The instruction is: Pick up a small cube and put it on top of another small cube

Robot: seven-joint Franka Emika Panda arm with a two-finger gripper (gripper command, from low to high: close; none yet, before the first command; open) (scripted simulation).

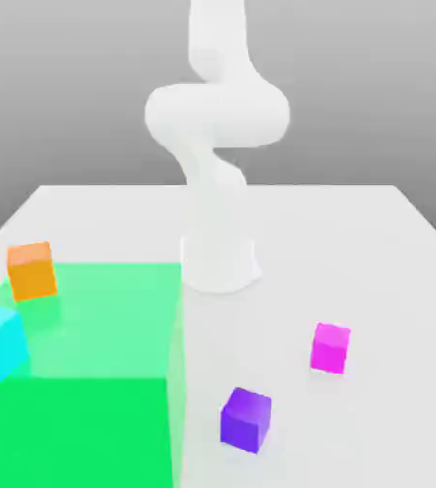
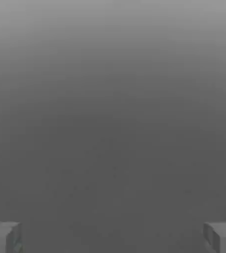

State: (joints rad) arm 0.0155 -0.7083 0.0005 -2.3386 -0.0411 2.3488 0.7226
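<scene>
Bright, even, soft renders; faint shadows

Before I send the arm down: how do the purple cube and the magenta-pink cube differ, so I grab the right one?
Colour: the purple cube is deep violet; the magenta-pink cube is bright pink.
Place: the purple cube lies nearer the exterior view's bottom edge and closer to the green area; the magenta-pink cube lies farther to that view's right.
Both look alike in size, rest flat on the white table, apart and untouched.
</scene>
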